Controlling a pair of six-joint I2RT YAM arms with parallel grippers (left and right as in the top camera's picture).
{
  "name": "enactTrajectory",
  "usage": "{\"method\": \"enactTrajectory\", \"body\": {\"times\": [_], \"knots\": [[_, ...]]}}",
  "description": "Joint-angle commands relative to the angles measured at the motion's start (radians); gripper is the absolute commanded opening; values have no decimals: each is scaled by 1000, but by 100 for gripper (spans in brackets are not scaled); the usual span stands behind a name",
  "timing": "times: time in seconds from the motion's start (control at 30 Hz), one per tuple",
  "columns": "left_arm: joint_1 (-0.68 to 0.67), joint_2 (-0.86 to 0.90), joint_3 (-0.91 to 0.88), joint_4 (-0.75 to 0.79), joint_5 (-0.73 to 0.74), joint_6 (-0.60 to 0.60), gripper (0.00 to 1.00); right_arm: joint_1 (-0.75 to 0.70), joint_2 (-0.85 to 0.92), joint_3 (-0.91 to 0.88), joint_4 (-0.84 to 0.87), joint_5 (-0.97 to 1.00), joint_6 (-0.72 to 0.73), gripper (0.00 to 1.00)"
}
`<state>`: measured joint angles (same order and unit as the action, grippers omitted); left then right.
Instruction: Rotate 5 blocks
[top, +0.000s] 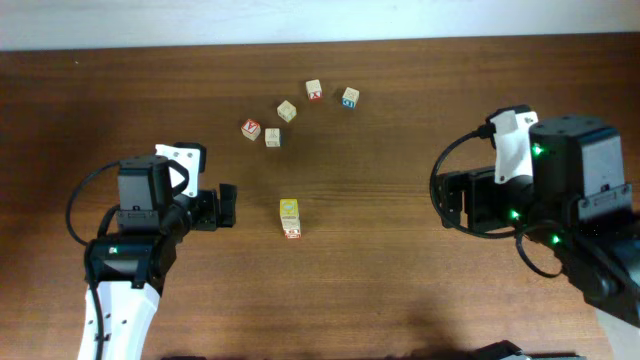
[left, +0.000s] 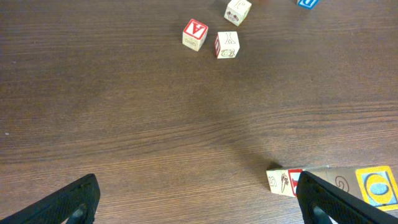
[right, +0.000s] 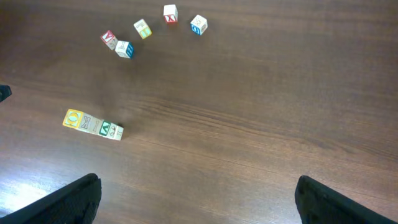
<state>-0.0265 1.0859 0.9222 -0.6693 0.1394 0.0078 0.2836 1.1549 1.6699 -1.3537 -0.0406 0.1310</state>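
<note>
— Where do your blocks sit right now?
— Three of them, as far as the views let you tell, make a short stack (top: 290, 219) mid-table. It has a yellow face on top and a red-framed face lower down. Farther back, a red-framed cube (top: 250, 129) and a pale cube (top: 272, 137) lie just beside each other, with a lone cube (top: 287, 110) near them.
— And past those?
— A red-X cube (top: 314, 90) and a blue-printed cube (top: 349, 97), near each other on the brown table (top: 420, 300).
— Your pincers?
— Your left gripper (left: 196, 183) is released, its fingers spread wide with nothing between them. It faces the stack from the left, near it but not touching. Your right gripper (right: 198, 183) is also spread wide and empty, well apart from every cube.
</note>
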Motion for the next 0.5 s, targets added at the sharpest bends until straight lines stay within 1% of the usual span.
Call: {"method": "enactTrajectory", "body": {"times": [0.0,0.17,0.37,0.43,0.47], "knots": [[3,-16,18,1,-17,8,99,-5,-107,18,-44,54,4,99],[3,-16,18,1,-17,8,99,-5,-225,18,-167,53,4,99],[3,-16,18,1,-17,8,99,-5,-226,18,-177,53,4,99],[3,-16,18,1,-17,8,99,-5,-226,18,-176,103,4,99],[3,-16,18,1,-17,8,99,-5,-226,17,-167,178,4,99]]}}
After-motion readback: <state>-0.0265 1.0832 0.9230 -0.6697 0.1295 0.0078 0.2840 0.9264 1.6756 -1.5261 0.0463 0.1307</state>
